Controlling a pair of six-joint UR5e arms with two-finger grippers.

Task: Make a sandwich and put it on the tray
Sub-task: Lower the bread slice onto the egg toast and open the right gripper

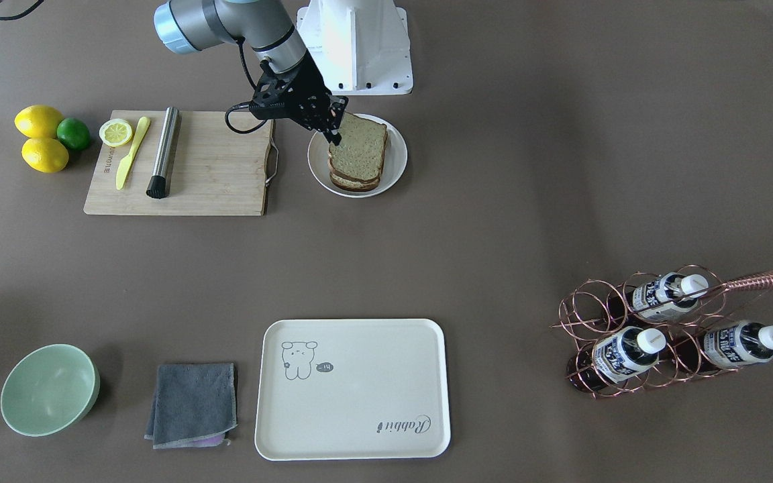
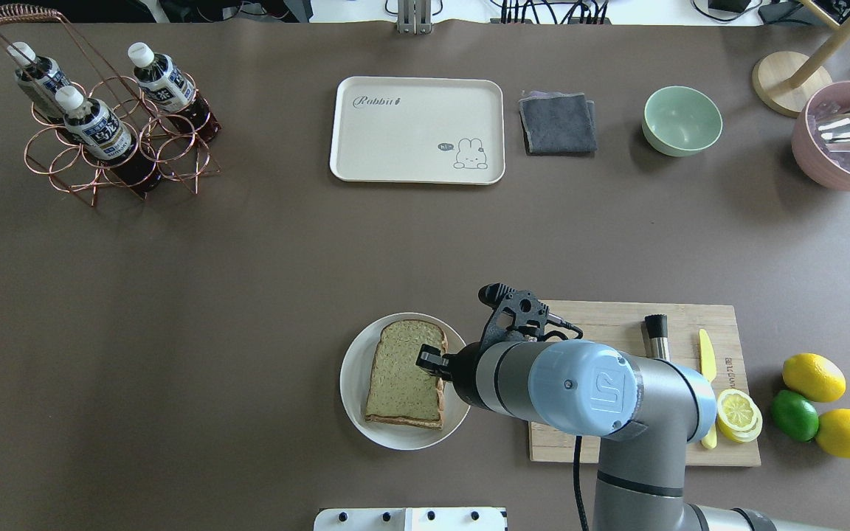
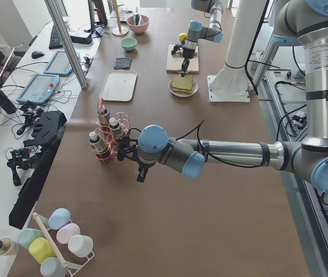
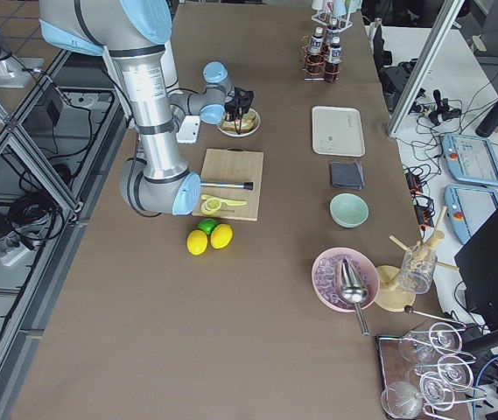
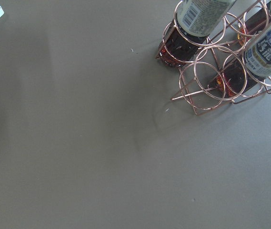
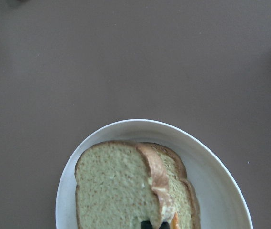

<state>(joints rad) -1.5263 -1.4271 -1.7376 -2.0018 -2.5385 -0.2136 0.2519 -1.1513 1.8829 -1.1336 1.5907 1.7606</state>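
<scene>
1. Sandwich [image 6: 116, 186], closest to my right wrist lens: the top slice sits skewed over the lower one, with a sliver of orange at the crust. It rests on the white plate [image 6: 216, 191].
2. Right gripper [image 6: 155, 224]: fingers drawn close together, pinching the top slice's crust on the side facing the cutting board [image 1: 212, 168].
3. Plate edge: just beside the board's metal handle, not touching it.
4. Tray [image 1: 359, 396]: across the table on the operators' side, well apart from the plate. A grey cloth [image 1: 192, 402] lies just beside it, and a green bowl [image 1: 47, 389] sits beyond the cloth.
5. Open room: a wide band of brown table [image 1: 494, 235] runs between plate and tray.
6. Left gripper [image 3: 140, 172]: well above the table near the copper wire rack [image 1: 759, 279] of bottles, well apart from the tray. I cannot tell how its fingers stand.
7. Surface: matte brown covering, flat from edge to edge.
8. Room: aluminium frame posts [image 3: 66, 43] stand along the operators' side of the table.
</scene>
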